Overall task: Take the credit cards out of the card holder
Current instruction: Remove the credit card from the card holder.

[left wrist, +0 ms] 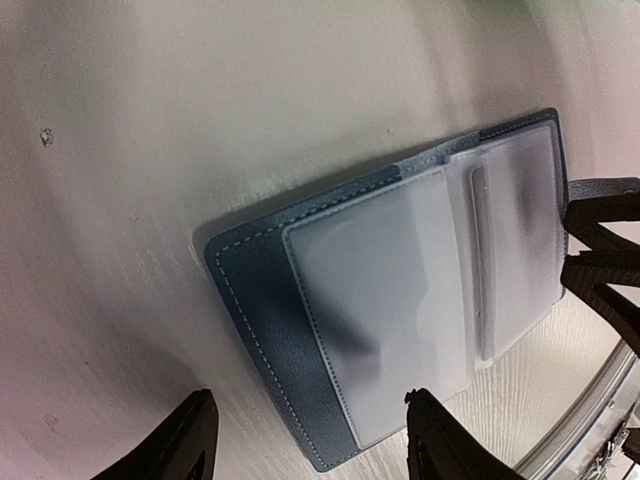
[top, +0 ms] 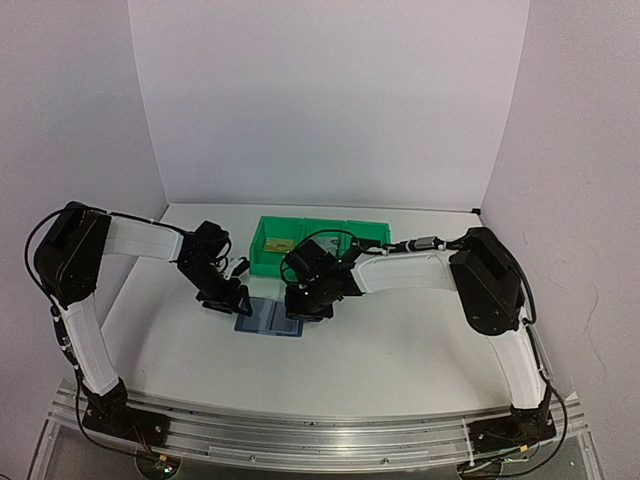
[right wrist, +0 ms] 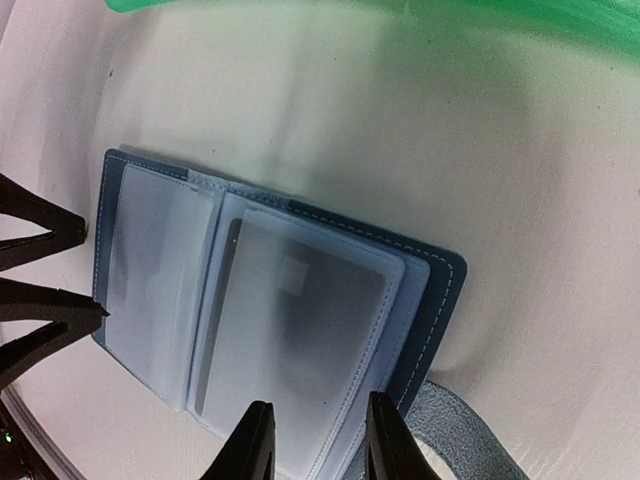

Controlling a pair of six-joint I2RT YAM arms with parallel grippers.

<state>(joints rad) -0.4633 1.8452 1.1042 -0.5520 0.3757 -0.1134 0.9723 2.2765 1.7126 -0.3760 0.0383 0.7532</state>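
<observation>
White table (top: 400, 340) | card holder (top: 262, 318) open flat | sleeved card (right wrist: 300, 320) print unreadable

A row of green plastic bins (top: 266, 264) sits at the far middle of the white desk (top: 400, 340), with white walls behind.

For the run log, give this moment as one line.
holder: open flat | left gripper: open at one edge | right gripper: narrow gap, opposite edge
</observation>
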